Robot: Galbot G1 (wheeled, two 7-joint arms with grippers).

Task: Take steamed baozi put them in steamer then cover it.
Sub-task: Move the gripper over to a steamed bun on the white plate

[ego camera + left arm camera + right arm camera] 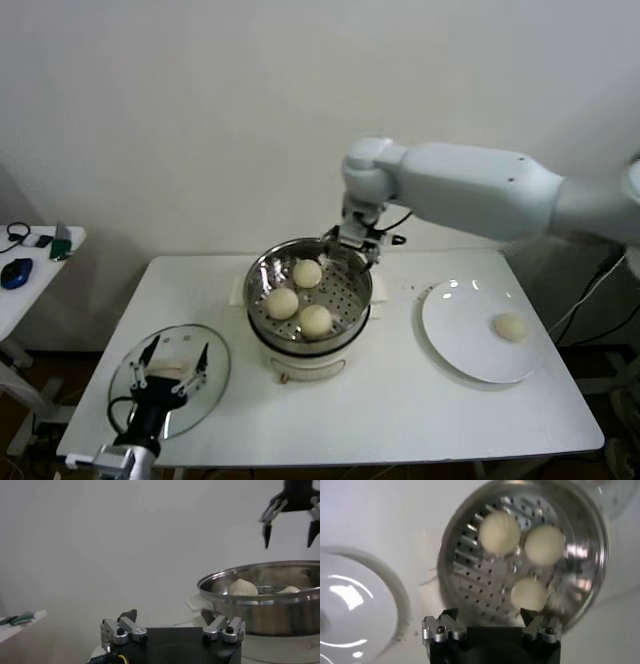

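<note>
While three baozi (300,297) sit in the steamer (262,310), the wide-open, empty right gripper (358,237) above its far rim risks clipping that rim when descending.

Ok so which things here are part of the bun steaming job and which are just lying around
Part of the job:
- three baozi in the steamer
- one baozi left on the white plate
- steamer
- glass cover, flat on the table
- right pincer, open above the steamer's far rim
- left pincer, open over the cover

Lying about:
- blue mouse on the side table
</note>
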